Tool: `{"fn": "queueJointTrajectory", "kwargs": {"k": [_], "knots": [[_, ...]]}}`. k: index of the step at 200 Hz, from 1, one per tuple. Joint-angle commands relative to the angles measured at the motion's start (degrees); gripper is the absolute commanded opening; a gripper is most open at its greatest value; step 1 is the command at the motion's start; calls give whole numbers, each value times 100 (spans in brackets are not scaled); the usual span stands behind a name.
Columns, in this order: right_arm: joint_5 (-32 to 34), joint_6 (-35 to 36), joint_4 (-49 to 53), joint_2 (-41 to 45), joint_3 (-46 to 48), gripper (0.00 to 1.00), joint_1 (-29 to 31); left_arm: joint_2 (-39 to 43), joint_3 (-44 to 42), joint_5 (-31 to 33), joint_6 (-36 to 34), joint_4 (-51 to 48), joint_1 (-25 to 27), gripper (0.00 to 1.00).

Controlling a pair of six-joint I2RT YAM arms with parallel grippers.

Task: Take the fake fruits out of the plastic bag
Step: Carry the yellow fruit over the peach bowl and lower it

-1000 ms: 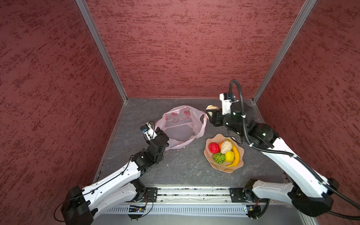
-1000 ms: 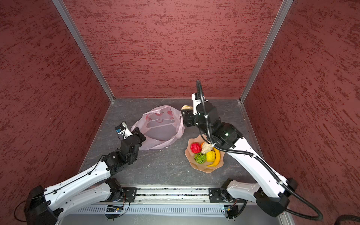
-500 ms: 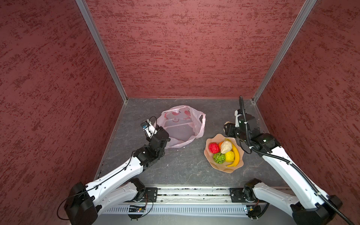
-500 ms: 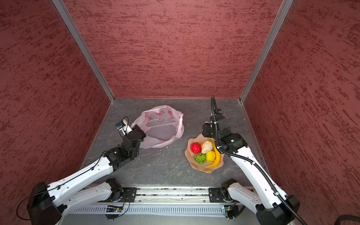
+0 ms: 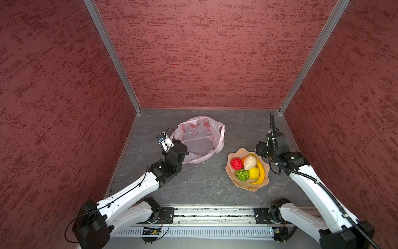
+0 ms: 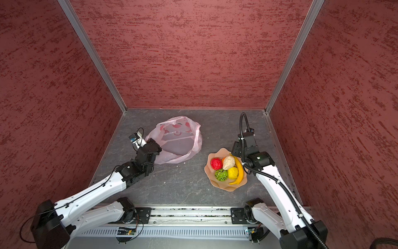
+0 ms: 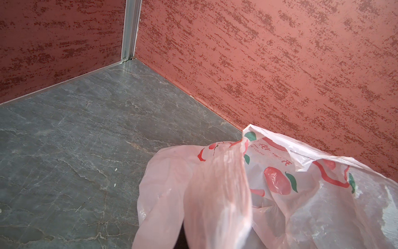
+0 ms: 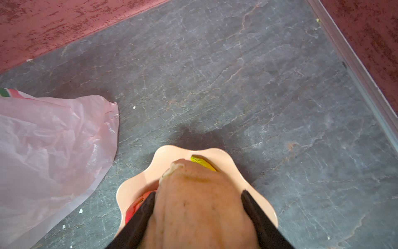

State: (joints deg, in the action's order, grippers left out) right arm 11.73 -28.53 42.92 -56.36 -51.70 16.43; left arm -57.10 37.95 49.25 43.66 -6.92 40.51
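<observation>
The pale-pink plastic bag (image 5: 200, 140) lies slack at the back of the floor, its mouth held up. My left gripper (image 5: 182, 148) is shut on the bag's near-left edge; in the left wrist view pink film (image 7: 215, 194) covers the jaws. A red ball (image 5: 236, 163), green lattice ball (image 5: 242, 174), lemon (image 5: 254, 172), banana (image 5: 260, 172), orange (image 5: 244, 159) and a cream piece (image 5: 249, 162) sit in the tan dish (image 5: 234, 179). My right gripper (image 8: 198, 194) is shut on a second cream lumpy piece (image 8: 198, 215) over the dish's far rim (image 8: 137, 189).
Red textured walls close in the back and both sides, with a metal strip (image 8: 355, 64) along the right floor edge. The arm bases sit on a rail (image 5: 211, 215) at the front. Grey stone-pattern floor (image 5: 204, 183) lies between the bag and the dish.
My right arm carried the cream piece from beside the bag's right edge toward the front and down to the dish's far rim. The left gripper shifted slightly toward the back, still holding the bag.
</observation>
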Motion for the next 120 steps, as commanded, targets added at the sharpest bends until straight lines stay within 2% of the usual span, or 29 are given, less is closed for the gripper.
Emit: {"fn": "queueJointTrajectory", "kwargs": {"k": [1,120], "knots": [[227,-220,40,73,170,19,-69,61,43,-75,27,-128,-61,0],[219,-460,-247,-13,924,20,-276,137,7,-168,85,-230,-64,0]]}}
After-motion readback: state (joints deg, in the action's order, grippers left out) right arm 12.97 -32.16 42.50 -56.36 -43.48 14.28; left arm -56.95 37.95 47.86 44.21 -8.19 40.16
